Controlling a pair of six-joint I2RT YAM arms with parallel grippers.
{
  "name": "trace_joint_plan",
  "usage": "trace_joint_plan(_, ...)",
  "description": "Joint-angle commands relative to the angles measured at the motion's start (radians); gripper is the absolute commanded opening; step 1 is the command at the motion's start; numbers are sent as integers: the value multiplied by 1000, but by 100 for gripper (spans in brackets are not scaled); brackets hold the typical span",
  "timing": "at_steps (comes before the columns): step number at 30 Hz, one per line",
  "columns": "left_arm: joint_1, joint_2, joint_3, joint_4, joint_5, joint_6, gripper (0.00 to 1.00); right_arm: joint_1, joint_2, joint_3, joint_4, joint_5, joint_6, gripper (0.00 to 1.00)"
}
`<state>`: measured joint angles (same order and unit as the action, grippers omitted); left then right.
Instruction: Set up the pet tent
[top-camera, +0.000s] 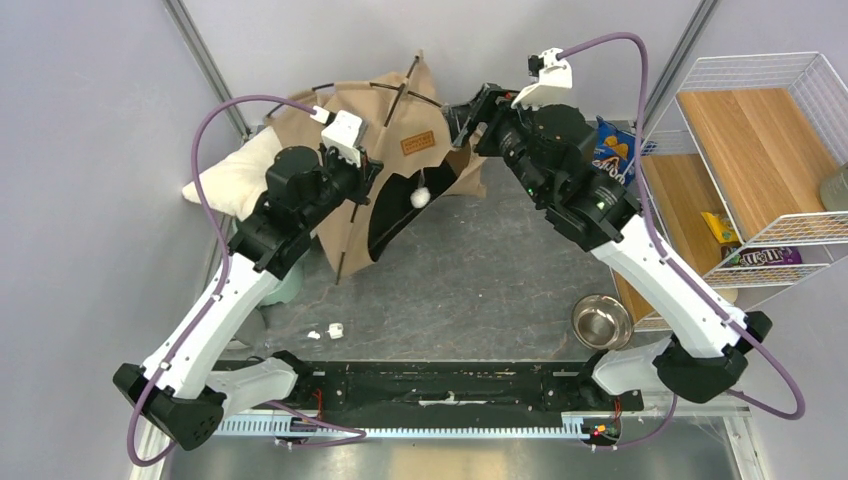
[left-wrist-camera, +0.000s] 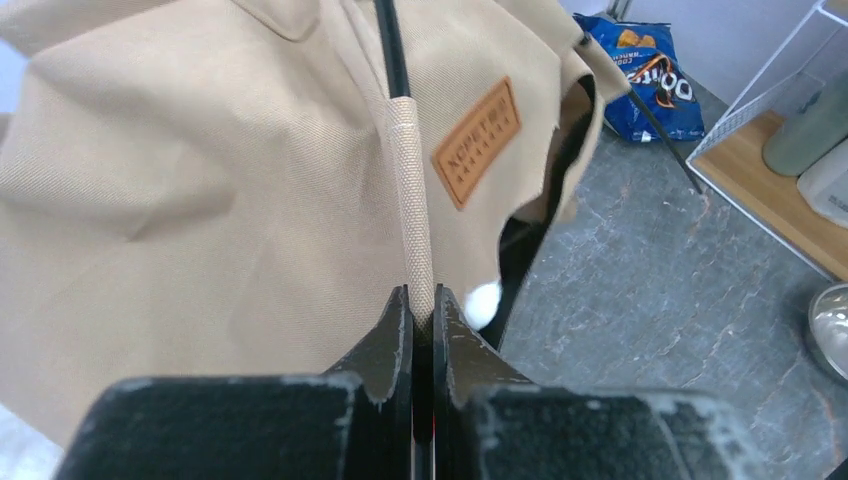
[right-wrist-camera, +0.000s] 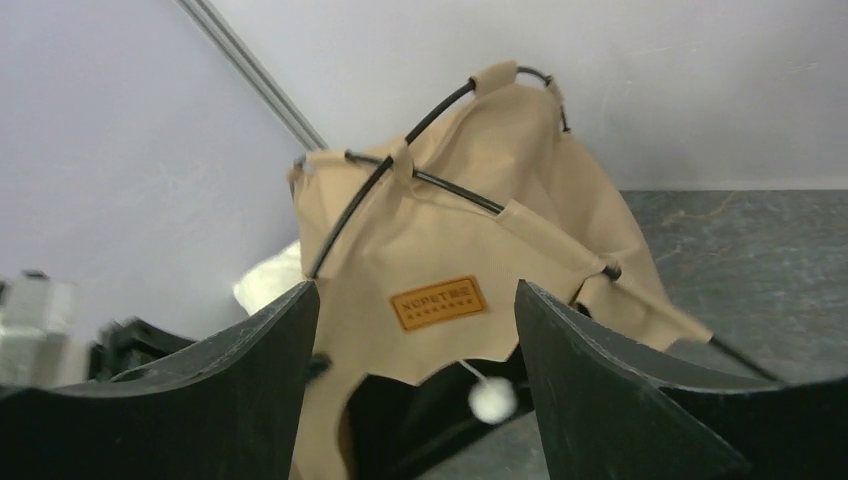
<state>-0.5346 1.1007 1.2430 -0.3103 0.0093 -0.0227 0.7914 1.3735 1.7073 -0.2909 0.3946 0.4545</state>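
The tan pet tent (top-camera: 400, 110) stands partly raised at the back of the table, with black poles crossing over its top (right-wrist-camera: 400, 190), a brown label (right-wrist-camera: 437, 301) and a white pompom (top-camera: 419, 197) hanging over its dark opening. My left gripper (left-wrist-camera: 421, 300) is shut on the woven beige pole sleeve (left-wrist-camera: 410, 200) on the tent's front left side, seen from above at the tent's left flank (top-camera: 372, 172). My right gripper (right-wrist-camera: 415, 288) is open and empty. It faces the tent from the right (top-camera: 458, 125), and I cannot tell if it touches the fabric.
A fluffy white pillow (top-camera: 235, 170) lies behind the tent on the left. A blue chip bag (top-camera: 612, 150) lies right of the tent. A wire rack with wooden shelves (top-camera: 760, 150) stands at the right, with a metal bowl (top-camera: 600, 320) in front of it. Small white bits (top-camera: 335, 328) lie on the grey table.
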Motion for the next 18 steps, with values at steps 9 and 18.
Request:
trace_joint_plan(9, 28, 19, 187, -63, 108, 281, 2, -67, -84, -8, -309, -217, -232, 87)
trace_joint_plan(18, 180, 81, 178, 38, 382, 262, 2, -92, -152, -156, -462, -201, -245, 91)
